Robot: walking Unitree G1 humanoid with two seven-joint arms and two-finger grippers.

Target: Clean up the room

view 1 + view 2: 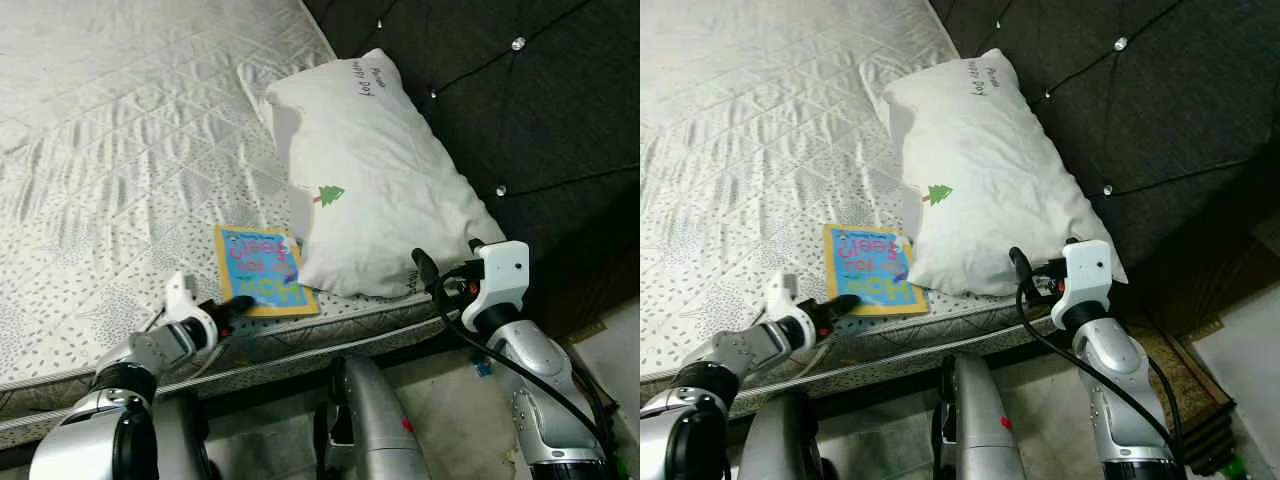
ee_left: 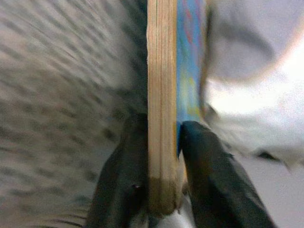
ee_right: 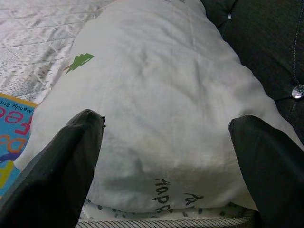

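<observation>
A robot stands at the near edge of a bare quilted mattress [image 1: 110, 160], tidying a bedroom. One thin picture book [image 1: 262, 271] with a bright blue cover lies flat near the mattress edge, its far corner touching or tucked under one white pillow [image 1: 375, 180] that rests against a dark tufted headboard [image 1: 520, 110]. The left gripper [image 1: 238, 303] reaches over the edge and its two black fingers [image 2: 209, 175] are pressed against the book's near corner, one on each face, pinching it; this low, sideways grip likely suits sliding the book out and lifting it away. The right gripper [image 3: 166, 156] hovers just before the pillow's near end, its two fingers spread wide and holding nothing, seemingly ready to steady or take the pillow. Count: one book, one pillow, two grippers.
</observation>
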